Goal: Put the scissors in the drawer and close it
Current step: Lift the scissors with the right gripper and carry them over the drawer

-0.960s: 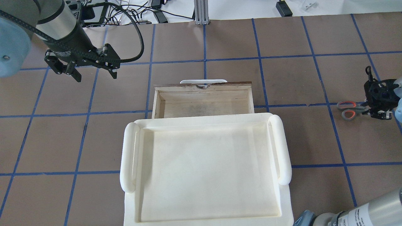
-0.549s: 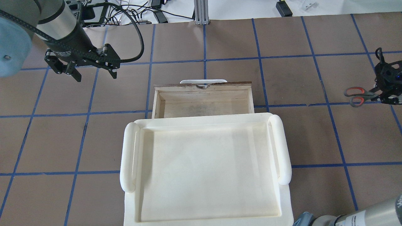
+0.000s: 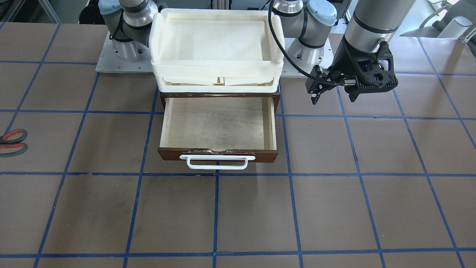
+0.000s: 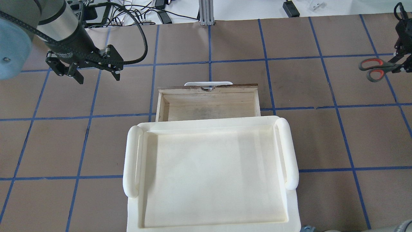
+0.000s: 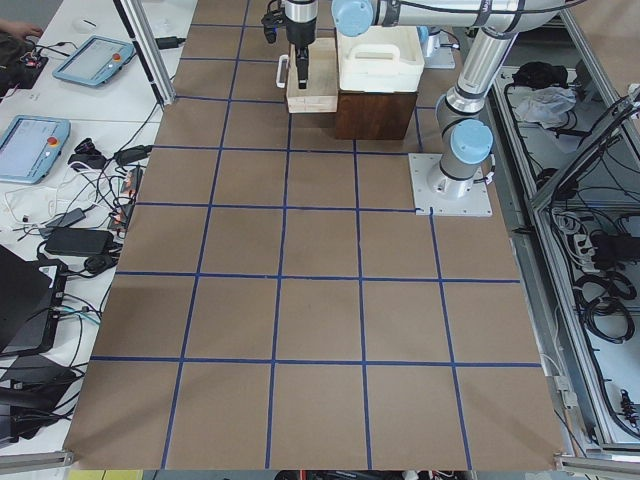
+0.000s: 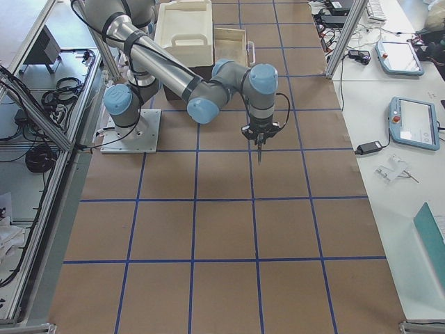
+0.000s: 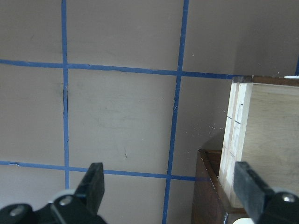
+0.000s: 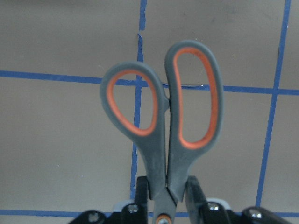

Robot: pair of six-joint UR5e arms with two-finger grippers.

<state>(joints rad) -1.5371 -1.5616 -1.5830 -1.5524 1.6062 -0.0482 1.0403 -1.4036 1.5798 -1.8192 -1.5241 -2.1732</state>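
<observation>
One white tray [image 3: 215, 66], open drawer [image 3: 219, 128] beneath (scissors [image 8: 161, 140] in right hand [image 8: 166, 193])

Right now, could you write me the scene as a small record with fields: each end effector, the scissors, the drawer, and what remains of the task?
right end effector: shut on the scissors
left end effector: open, holding nothing, to the left of the drawer
scissors: gripped near the blades, orange-lined handle loops sticking out; far on the robot's right, not over the drawer
drawer: pulled open, inside bare, white handle facing away from the robot
white tray: on top of the brown case
left to do: scissors into drawer, then close it
</observation>
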